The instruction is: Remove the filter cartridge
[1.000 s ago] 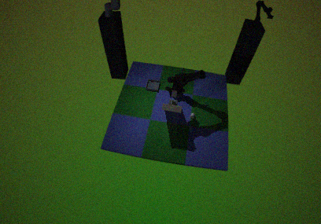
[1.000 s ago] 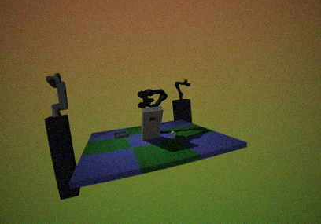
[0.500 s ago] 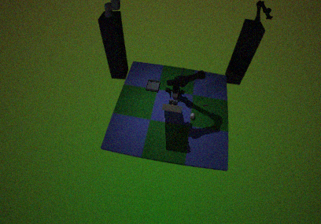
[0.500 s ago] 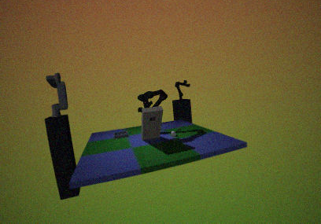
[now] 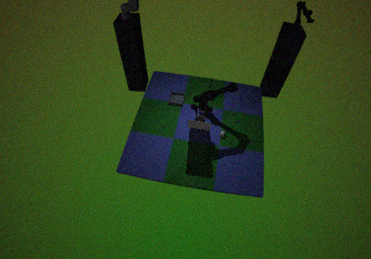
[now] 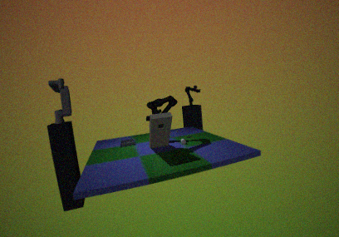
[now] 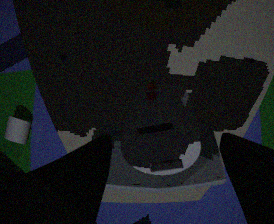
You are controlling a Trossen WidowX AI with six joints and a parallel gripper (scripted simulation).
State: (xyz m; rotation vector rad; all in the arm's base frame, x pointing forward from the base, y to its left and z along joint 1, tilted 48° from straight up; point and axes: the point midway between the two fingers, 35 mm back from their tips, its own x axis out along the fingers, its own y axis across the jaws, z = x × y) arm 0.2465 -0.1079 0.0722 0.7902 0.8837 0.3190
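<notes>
The filter cartridge [image 7: 190,153] shows in the wrist view as a pale round face, mostly in shadow, with two dark slots. It sits in a grey square surround [image 7: 125,176] on the pale service panel [image 5: 199,125] [image 6: 159,135] [image 7: 243,27]. How flush it sits cannot be told. My gripper [image 7: 168,141] [image 5: 200,112] is open and empty, its dark fingers to the left and right of the cartridge face. Whether they touch anything is unclear. In the exterior view the fingertips are hidden behind the panel. The tray [image 5: 176,99] [image 6: 128,143] stands apart from the panel, with no cartridge visible in it.
A small white cylinder [image 5: 222,134] [image 6: 183,141] [image 7: 17,129] is on the checkered table [image 5: 150,155] [image 6: 112,174], beside the panel. Two dark pedestals [image 5: 130,55] [image 5: 284,58] [image 6: 64,161] [image 6: 192,116] carry other arms at the table's edges. My arm's shadow crosses the table and panel.
</notes>
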